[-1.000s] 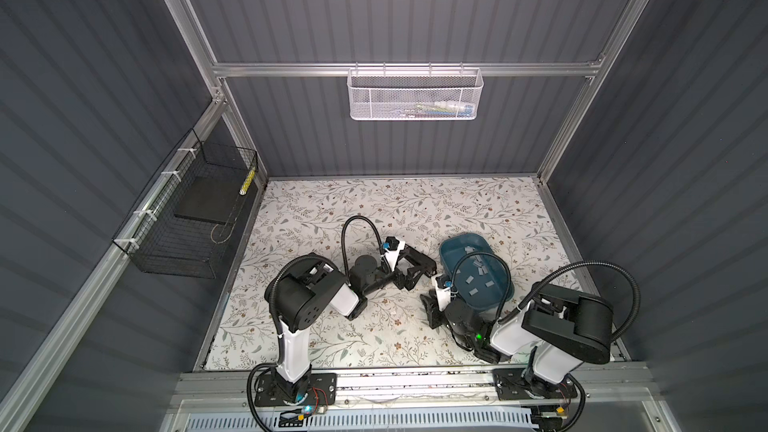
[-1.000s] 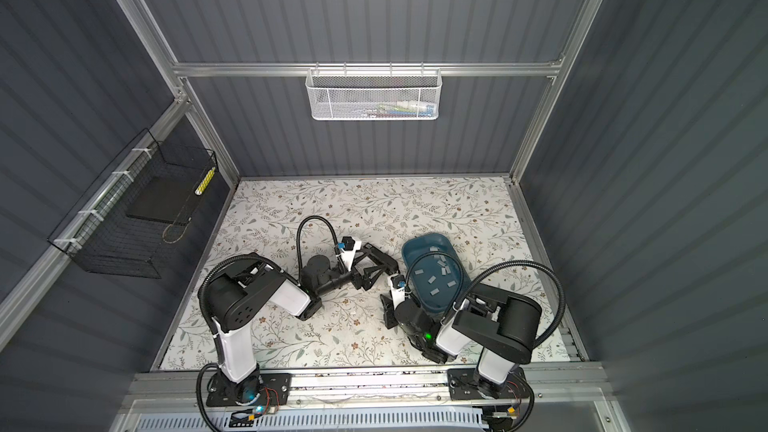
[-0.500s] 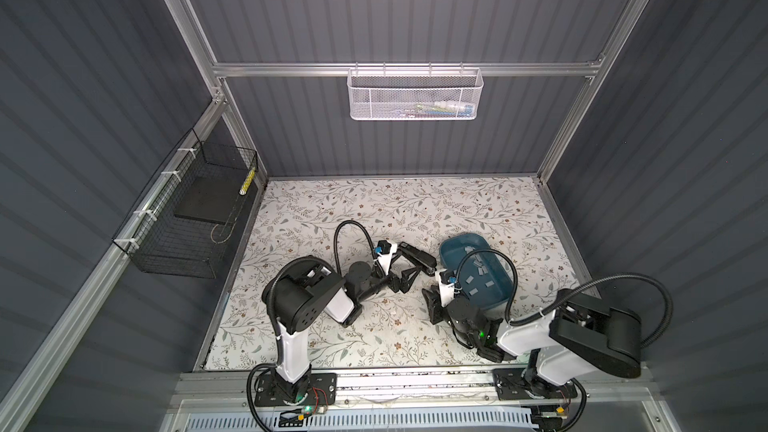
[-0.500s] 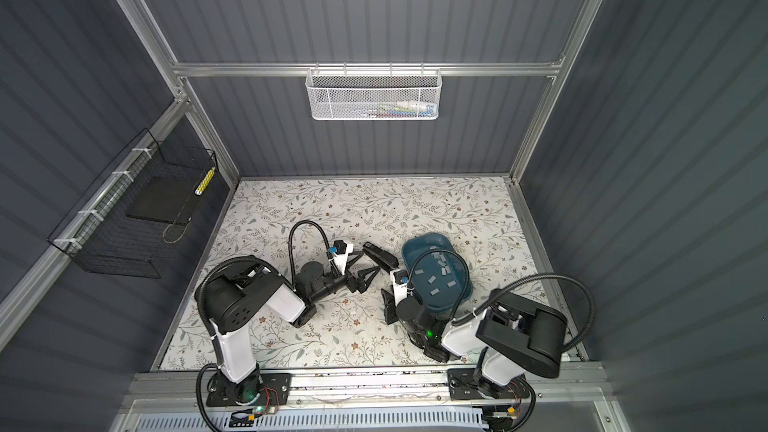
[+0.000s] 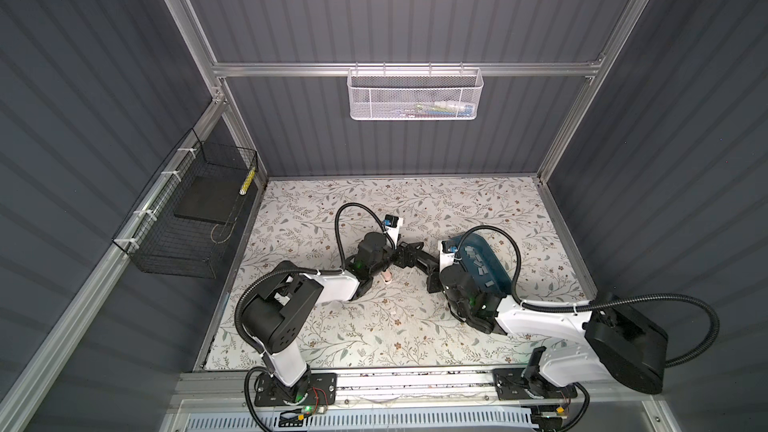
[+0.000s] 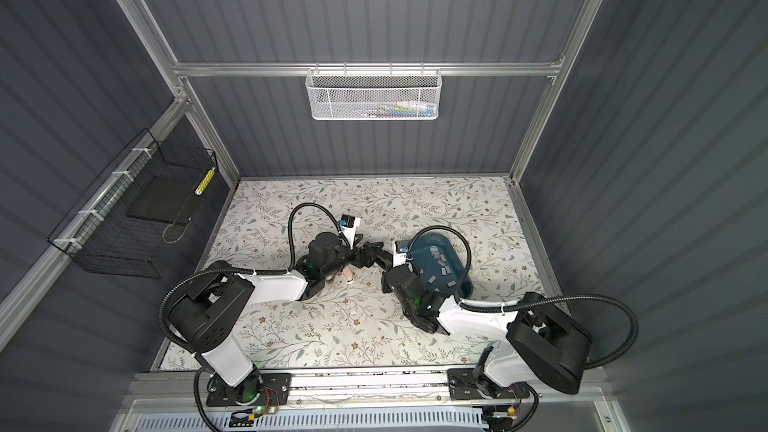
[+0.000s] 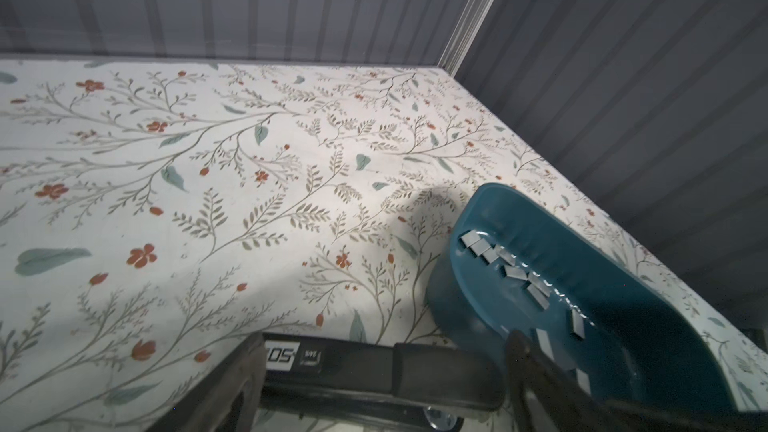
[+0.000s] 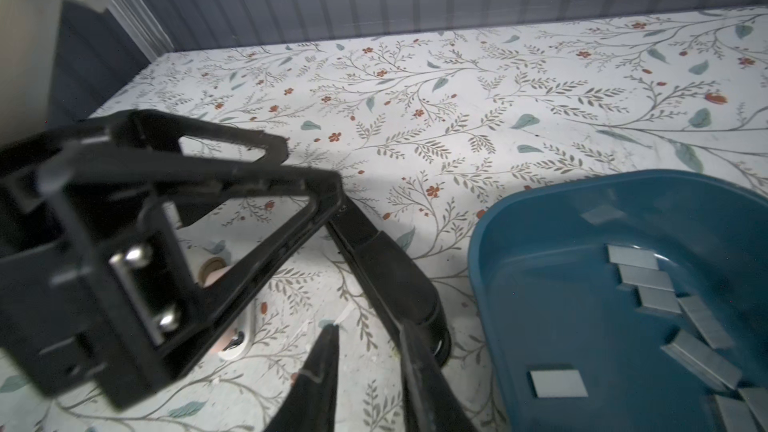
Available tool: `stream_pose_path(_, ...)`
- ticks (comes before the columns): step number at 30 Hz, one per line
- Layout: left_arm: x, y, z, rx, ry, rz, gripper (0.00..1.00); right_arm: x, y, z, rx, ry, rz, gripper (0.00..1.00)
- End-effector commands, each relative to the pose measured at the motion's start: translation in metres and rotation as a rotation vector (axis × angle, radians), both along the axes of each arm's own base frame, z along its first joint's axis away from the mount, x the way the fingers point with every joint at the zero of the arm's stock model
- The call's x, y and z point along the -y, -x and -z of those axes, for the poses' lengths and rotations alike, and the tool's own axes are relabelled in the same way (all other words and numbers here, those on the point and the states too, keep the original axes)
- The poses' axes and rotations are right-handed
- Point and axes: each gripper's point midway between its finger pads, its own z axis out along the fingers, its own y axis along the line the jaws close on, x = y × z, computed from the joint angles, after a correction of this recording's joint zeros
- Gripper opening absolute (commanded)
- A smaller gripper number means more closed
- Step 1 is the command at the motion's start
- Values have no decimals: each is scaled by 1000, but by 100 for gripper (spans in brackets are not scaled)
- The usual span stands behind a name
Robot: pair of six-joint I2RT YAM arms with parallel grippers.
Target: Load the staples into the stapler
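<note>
— Overhead, what dominates?
— A flower-patterned table. A teal tray sits on it, right of centre in both top views.
— And the jaws?
— The left gripper has its jaws spread wide, with a black stapler lying across the gap. Whether they press it, nobody can tell. The right gripper, close beside the stapler's end, shows its jaws slightly parted, grasping nothing.
— Anything smaller?
— A small pink item lies on the table just beside the left gripper.
— The staples?
— Loose grey staples lie scattered on the tray's floor, apart from the stapler.
</note>
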Motion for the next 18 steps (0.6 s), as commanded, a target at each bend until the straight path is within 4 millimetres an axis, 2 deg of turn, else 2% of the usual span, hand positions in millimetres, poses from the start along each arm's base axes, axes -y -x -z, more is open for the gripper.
stream_pose_path(1, -1, -1, 21, -61, -75, -11, 89, 1, -6, 11, -41, 38, 9, 27)
stream_pose_path(8, 1, 0, 30, -70, -102, 7, 89, 0, -19, 18, -59, 34, 27, 26)
stream_pose_path(18, 6, 3, 34, -70, -112, 40, 89, -1, -33, 22, -78, 44, 37, 24)
